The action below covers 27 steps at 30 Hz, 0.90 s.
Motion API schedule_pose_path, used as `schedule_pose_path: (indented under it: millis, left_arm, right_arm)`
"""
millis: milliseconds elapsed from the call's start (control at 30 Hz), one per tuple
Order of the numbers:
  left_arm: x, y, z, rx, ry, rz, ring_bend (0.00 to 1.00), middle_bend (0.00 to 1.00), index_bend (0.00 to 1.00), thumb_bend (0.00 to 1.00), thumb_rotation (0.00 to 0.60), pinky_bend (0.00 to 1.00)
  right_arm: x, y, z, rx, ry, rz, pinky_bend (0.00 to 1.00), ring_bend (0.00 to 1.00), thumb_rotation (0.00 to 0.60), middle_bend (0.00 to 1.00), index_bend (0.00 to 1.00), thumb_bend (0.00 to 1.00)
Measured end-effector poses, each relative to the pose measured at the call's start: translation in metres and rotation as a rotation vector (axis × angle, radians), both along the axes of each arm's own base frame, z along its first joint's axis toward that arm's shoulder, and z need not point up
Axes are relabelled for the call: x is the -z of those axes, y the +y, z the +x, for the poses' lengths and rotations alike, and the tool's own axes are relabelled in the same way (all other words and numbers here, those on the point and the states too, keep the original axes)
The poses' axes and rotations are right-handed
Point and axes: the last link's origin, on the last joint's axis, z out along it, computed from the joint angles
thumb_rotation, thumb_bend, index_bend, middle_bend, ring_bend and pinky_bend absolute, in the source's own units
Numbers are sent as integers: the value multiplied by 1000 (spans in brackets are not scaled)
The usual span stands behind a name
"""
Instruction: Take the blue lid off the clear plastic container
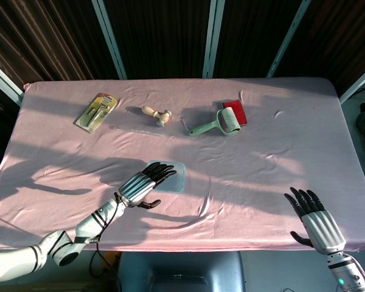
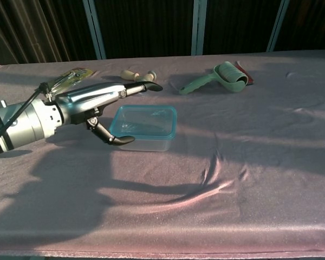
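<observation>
The clear plastic container with its blue lid on sits near the middle of the pink table; in the head view the lid is partly covered. My left hand hangs open over the container's left end, fingers stretched above the lid and thumb curled in front of its near left corner. Whether it touches the container I cannot tell. My right hand is open at the table's front right edge, far from the container, and shows only in the head view.
Along the back lie a packaged tool, a wooden stamp and a green lint roller by a red card. A cloth wrinkle rises right of the container.
</observation>
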Motion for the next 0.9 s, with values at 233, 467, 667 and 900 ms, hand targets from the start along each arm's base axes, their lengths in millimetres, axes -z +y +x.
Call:
schedule_pose_path:
  millis: [233, 467, 667, 900]
  left_arm:
    - [14, 17, 3, -23, 40, 2, 0, 0, 0, 281, 600, 0]
    - [22, 22, 3, -26, 108, 2, 0, 0, 0, 281, 600, 0]
    - [22, 29, 0, -18, 174, 27, 0, 0, 0, 281, 600, 0]
    - [23, 35, -1, -12, 253, 52, 0, 0, 0, 282, 600, 0]
  right_arm:
    - [-1, 0, 0, 4, -2, -1, 0, 0, 600, 0, 0, 313]
    - [-4, 1, -1, 4, -12, 6, 0, 0, 600, 0, 0, 313]
    - [-4, 1, -2, 8, -11, 9, 0, 0, 600, 0, 0, 313]
    - [-3, 1, -2, 9, -7, 15, 0, 0, 600, 0, 0, 313]
